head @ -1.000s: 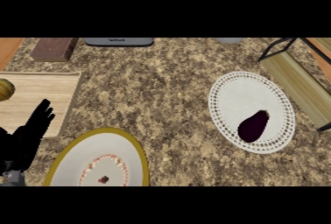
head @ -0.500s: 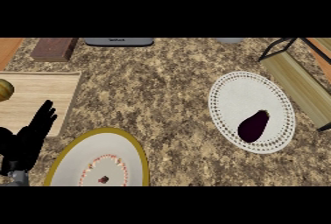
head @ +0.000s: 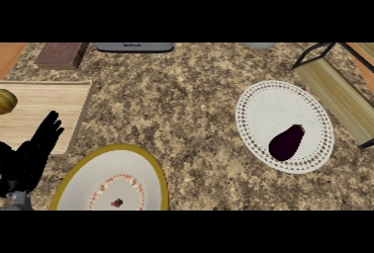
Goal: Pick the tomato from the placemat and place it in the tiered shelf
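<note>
Left hand [head: 33, 153] open, wrist cut off.

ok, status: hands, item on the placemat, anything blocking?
Left hand open, resting at left edge; right not in view. Dark purple eggplant, not a tomato, on white placemat. Nothing blocking.

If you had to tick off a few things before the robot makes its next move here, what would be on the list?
1. Item to pick lies on the white placemat: ok, but it is a dark purple eggplant, not a tomato.
2. Nothing sits on or against the eggplant: ok.
3. Shelf in view at the right edge, beside the placemat: ok.
4. Shelf has free room: cannot tell, only part of it shows.
5. Left hand free, fingers straight, resting at the left edge: ok.
6. Right hand ready near the eggplant: not ok, it is out of view.
</note>
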